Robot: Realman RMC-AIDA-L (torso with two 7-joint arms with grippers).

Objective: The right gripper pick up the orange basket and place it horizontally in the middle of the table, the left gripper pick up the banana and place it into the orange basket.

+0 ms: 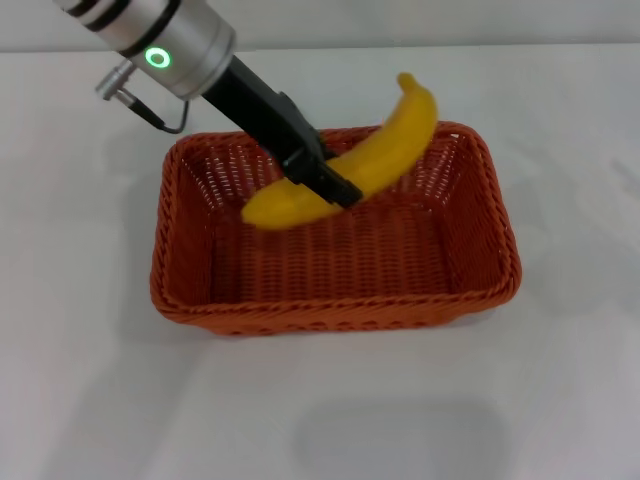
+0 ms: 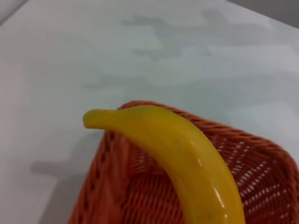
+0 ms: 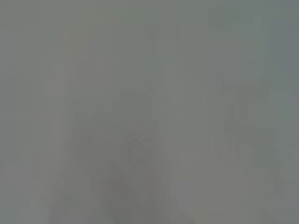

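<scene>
1. Left pincer [image 1: 325,178]: black, on a silver wrist with a green ring light, reaching in from the far left; clamped across the banana near its middle.
2. Banana [image 1: 350,167]: yellow, held tilted above the basket, lower end over the basket's interior, upper end rising past the far rim.
3. Basket [image 1: 330,300]: orange woven, rectangular, long side across, resting on the bench near its middle.
4. Bench [image 1: 90,400]: plain white.
5. Right pincer: not in sight; its wrist camera shows only grey blur.
</scene>
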